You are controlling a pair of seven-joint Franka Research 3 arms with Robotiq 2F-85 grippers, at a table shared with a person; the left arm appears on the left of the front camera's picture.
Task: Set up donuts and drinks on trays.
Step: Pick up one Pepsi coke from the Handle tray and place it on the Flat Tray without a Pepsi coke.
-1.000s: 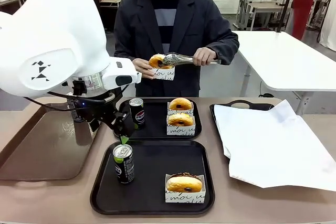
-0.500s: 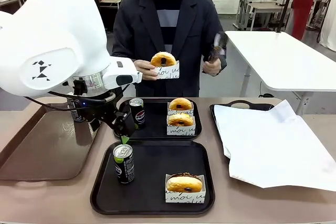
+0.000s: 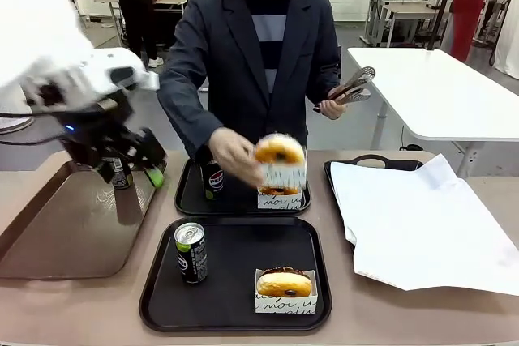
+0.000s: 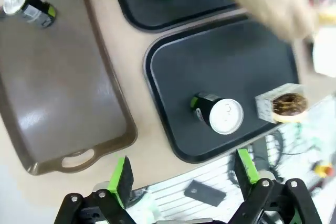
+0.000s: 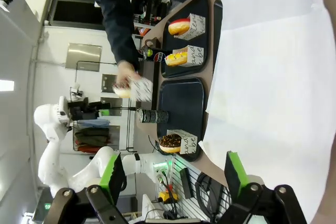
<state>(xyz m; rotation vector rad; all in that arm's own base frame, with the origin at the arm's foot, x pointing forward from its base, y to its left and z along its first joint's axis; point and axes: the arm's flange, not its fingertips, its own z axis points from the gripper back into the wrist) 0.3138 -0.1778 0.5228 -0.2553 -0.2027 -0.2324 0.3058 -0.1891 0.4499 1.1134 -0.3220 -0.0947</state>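
Near tray (image 3: 235, 313), landmark: black, square, rounded corners, closest to the robot. Holds one Pepsi can (image 3: 191, 252) upright at its left side and one chocolate-iced donut (image 3: 285, 284) in a printed paper sleeve at its front right.

Far tray (image 3: 188, 198), just beyond the near tray: black, matching. A second can (image 3: 212, 180) stands at its left; a sleeved donut (image 3: 280, 194) sits partly hidden behind the person's hand (image 3: 233, 154).

Sleeved donut in transit (image 3: 280, 160): held by that hand above the gap between the two trays, blurred.

Tongs (image 3: 349, 89): in the person's other hand, raised well beyond the near tray.

Brown tray (image 3: 49, 241), left of the near tray: one can (image 3: 118, 173) stands at its far end.

White paper (image 3: 422, 224), right of the near tray, lying over another black tray (image 3: 381, 161).

Left gripper (image 3: 130, 170): above the brown tray's far end, jaws spread, holding nothing.

Right gripper (image 5: 173, 177): fingers wide apart, empty, seen over the paper's edge.
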